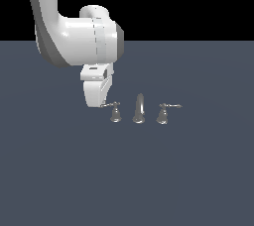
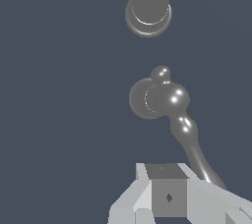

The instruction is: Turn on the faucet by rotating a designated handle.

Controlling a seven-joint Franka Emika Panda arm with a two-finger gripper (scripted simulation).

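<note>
The silver faucet stands on the grey floor: a tall curved spout between two lever handles. The slim-based handle is on the exterior view's left, its thin lever pointing towards my gripper. The wider-based twin handle is on the exterior view's right. My gripper hangs right at the tip of the slim handle's lever. In the wrist view the handle is seen from above, and its lever runs to the side of my gripper. The fingers look closed together and hold nothing. The spout's base lies beyond the handle.
The flat dark grey floor spreads all round the faucet. My white arm rises over the exterior view's upper left.
</note>
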